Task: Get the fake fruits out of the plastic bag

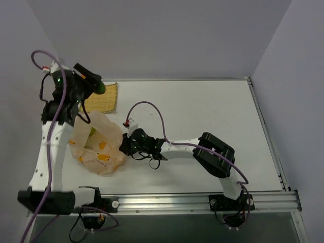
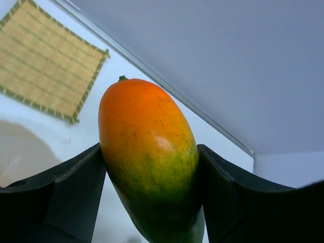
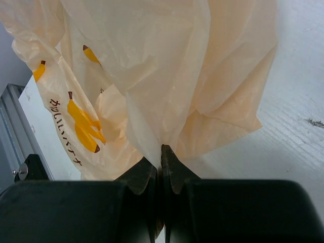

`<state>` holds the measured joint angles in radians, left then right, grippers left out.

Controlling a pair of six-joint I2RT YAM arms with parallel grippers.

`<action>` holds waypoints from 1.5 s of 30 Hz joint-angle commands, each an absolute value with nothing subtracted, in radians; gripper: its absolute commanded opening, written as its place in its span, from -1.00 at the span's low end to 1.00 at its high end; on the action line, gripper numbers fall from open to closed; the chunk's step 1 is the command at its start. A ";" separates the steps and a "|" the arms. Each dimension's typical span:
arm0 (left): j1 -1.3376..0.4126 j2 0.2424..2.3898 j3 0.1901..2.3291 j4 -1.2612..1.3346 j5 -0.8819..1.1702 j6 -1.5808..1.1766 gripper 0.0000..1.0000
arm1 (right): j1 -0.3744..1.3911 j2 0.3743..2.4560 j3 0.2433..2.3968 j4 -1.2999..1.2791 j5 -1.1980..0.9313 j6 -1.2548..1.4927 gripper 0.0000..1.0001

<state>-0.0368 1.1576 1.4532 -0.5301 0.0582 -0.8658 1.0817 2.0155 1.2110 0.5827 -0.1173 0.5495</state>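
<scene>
Yellow woven mat (image 1: pixel 106 101) lies flat on the white table (image 1: pixel 202 111) — far-left corner.

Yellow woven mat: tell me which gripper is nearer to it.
Left. The left gripper, shut on the mango, overlaps the edge of the mat in the top view; the right gripper pinches the plastic bag, farther off.
</scene>
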 commanded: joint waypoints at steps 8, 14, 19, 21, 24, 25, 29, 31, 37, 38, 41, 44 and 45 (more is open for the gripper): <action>-0.035 1.883 1.920 -0.350 -0.195 -0.706 -0.30 | 1.085 1.987 1.197 0.663 -0.166 0.545 -1.00; -0.029 2.173 2.120 -0.390 -0.186 -0.696 -0.29 | 1.072 1.980 1.204 0.658 -0.190 0.537 -1.00; -0.029 2.350 2.281 -0.445 -0.163 -0.707 -0.28 | 1.058 1.976 1.204 0.657 -0.203 0.538 -1.00; -0.032 2.379 2.305 -0.474 -0.182 -0.707 -0.27 | 1.049 1.977 1.204 0.652 -0.206 0.540 -1.00; -0.032 2.398 2.280 -0.457 -0.207 -0.703 -0.09 | 1.039 1.974 1.200 0.653 -0.213 0.543 -1.00; -0.031 2.410 2.276 -0.459 -0.212 -0.703 -0.05 | 1.035 1.974 1.201 0.653 -0.213 0.545 -1.00; -0.031 2.428 2.273 -0.471 -0.233 -0.712 0.14 | 1.028 1.977 1.207 0.653 -0.221 0.546 -1.00; -0.031 2.427 2.267 -0.463 -0.236 -0.713 0.29 | 1.023 1.976 1.209 0.653 -0.222 0.548 -1.00; -0.023 2.411 2.270 -0.474 -0.253 -0.703 0.50 | 1.003 1.965 1.201 0.653 -0.221 0.554 -1.00; -0.014 2.413 2.269 -0.474 -0.244 -0.704 0.50 | 0.996 1.962 1.198 0.653 -0.221 0.555 -1.00; -0.005 2.427 2.270 -0.485 -0.224 -0.718 0.51 | 0.988 1.950 1.195 0.652 -0.218 0.554 -1.00; -0.005 2.425 2.266 -0.486 -0.219 -0.716 0.53 | 0.988 1.945 1.207 0.644 -0.219 0.551 -1.00; -0.006 2.419 2.263 -0.473 -0.207 -0.709 0.55 | 0.988 1.941 1.210 0.641 -0.219 0.551 -1.00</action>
<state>-0.0174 2.4462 2.2341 -0.4732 -0.2131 -0.7147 0.9943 2.0151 1.2022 0.6247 -0.2146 0.5503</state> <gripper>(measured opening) 0.768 0.004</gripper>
